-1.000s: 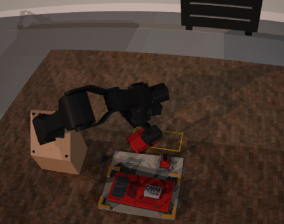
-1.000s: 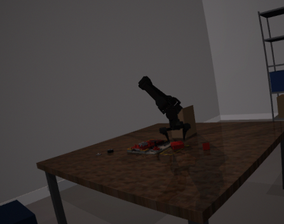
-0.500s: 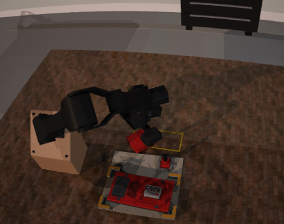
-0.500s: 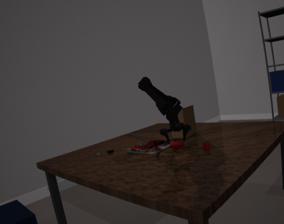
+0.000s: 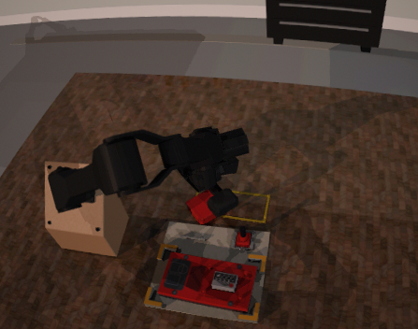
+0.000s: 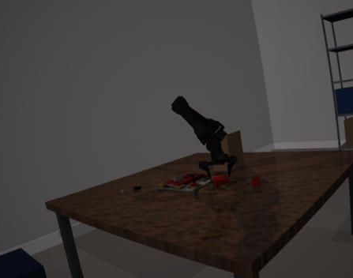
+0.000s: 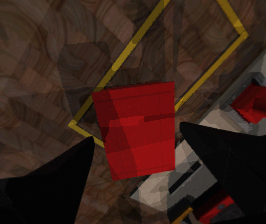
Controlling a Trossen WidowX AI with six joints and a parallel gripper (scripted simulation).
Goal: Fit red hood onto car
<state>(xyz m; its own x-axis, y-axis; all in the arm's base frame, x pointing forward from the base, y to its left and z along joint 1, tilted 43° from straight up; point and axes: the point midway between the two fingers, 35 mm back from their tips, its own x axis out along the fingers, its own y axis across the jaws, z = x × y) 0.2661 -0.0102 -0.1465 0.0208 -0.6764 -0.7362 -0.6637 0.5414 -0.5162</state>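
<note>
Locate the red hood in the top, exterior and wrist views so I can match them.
Top: hood low centre, partly under the open gripper, at the yellow outline's left end.
Exterior: hood mid-frame, under the arm, right of the jig.
Wrist: hood centre, between the black fingers.
Shared landmark: the yellow outline.
</note>
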